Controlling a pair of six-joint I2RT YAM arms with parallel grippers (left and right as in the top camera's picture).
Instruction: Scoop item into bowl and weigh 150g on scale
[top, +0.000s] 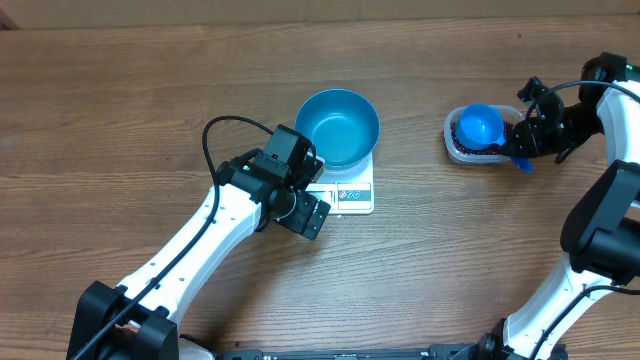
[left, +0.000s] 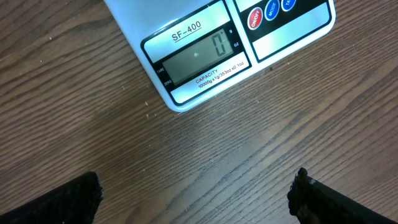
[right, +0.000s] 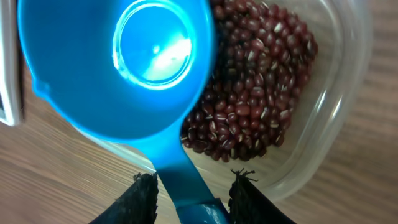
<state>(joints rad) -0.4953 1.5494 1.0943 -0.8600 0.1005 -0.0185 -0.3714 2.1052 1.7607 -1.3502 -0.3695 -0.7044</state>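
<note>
The bright blue bowl (top: 337, 126) stands empty on the white scale (top: 350, 195); in the left wrist view the scale (left: 205, 50) shows 0 on its display. My left gripper (top: 308, 214) hovers just in front of the scale, open, with only bare wood between its fingers (left: 196, 199). The item, small red-brown beans (right: 255, 106), fills a clear plastic tub (right: 339, 106) at the right (top: 452, 140). An empty blue scoop (right: 112, 68) rests over the tub (top: 481, 126). My right gripper (right: 193, 193) is shut on its handle, at the tub's right end (top: 522, 150).
The tub's clear rim (right: 298, 177) lies just ahead of the right fingertips. Wooden tabletop (top: 120, 110) stretches to the left of the bowl and between scale and tub. The right arm's black cable (top: 560, 95) loops above the tub's right side.
</note>
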